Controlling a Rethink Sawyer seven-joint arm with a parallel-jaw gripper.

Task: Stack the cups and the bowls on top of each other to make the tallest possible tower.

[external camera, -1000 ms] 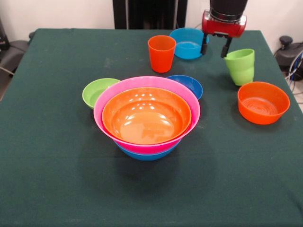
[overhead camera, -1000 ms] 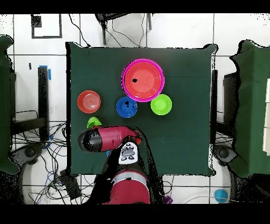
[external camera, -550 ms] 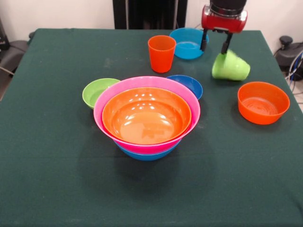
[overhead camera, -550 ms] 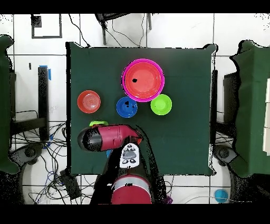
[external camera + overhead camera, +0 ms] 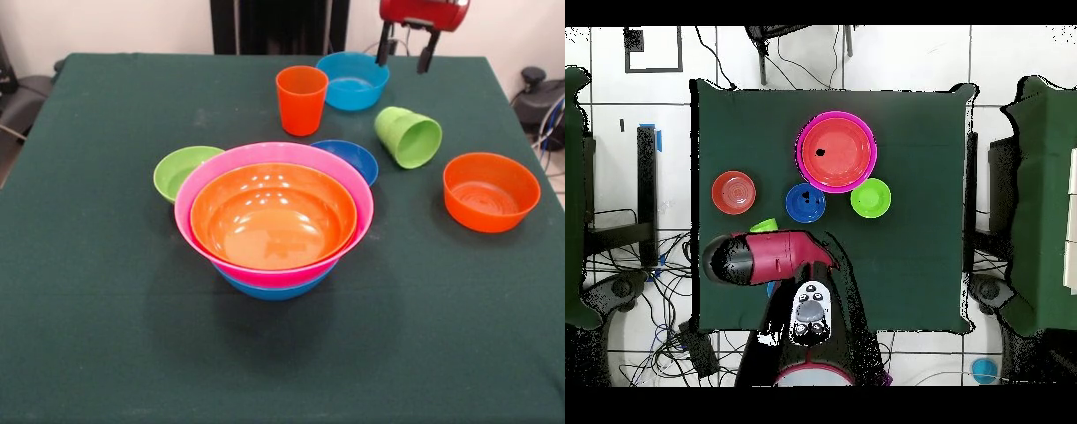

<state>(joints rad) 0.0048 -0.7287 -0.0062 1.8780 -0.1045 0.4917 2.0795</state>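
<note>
You had a tower [image 5: 274,221] of just three large bowls mid-worktop [image 5: 106,336], while the lime green cup [image 5: 408,136] lay tipped beside the small orange bowl [image 5: 491,191], under your raised, open, empty gripper [image 5: 405,52].

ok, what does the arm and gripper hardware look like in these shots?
Front view: the gripper has a glossy red housing with two thin black fingers below it. Overhead view: the arm is a rounded red shell with a black end cap, and a grey oval panel with dark buttons sits near the red base.
</note>
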